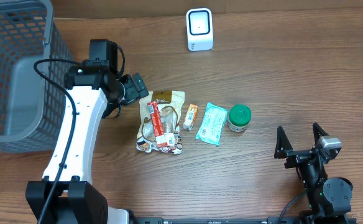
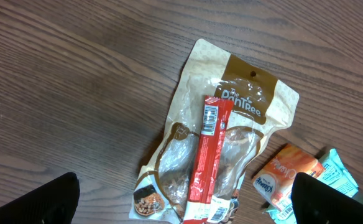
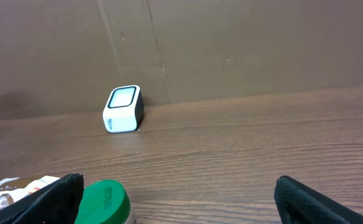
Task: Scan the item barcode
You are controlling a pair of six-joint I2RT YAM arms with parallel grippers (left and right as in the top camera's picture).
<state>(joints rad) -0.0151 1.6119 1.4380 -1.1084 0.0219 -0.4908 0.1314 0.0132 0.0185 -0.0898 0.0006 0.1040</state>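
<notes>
Overhead: left end effector (image 1: 137,92) is spread wide near the red stick (image 1: 155,118) lying on the bag (image 1: 172,98). Right end effector (image 1: 301,144) is spread too. Left might grab both, hiding the barcode from the scanner (image 1: 199,29).

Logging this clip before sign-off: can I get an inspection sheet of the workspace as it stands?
Surface: wooden table, no spills seen.
Job's things: white scanner at far edge; red stick pack lying on snack pouch; orange packet, teal packet, green-lidded jar alongside.
Clutter: grey basket at left.
End effectors: left end effector open, near pouch; right end effector open, empty.
Cables: black cable along left arm.
Surroundings: brown panel behind table.
</notes>
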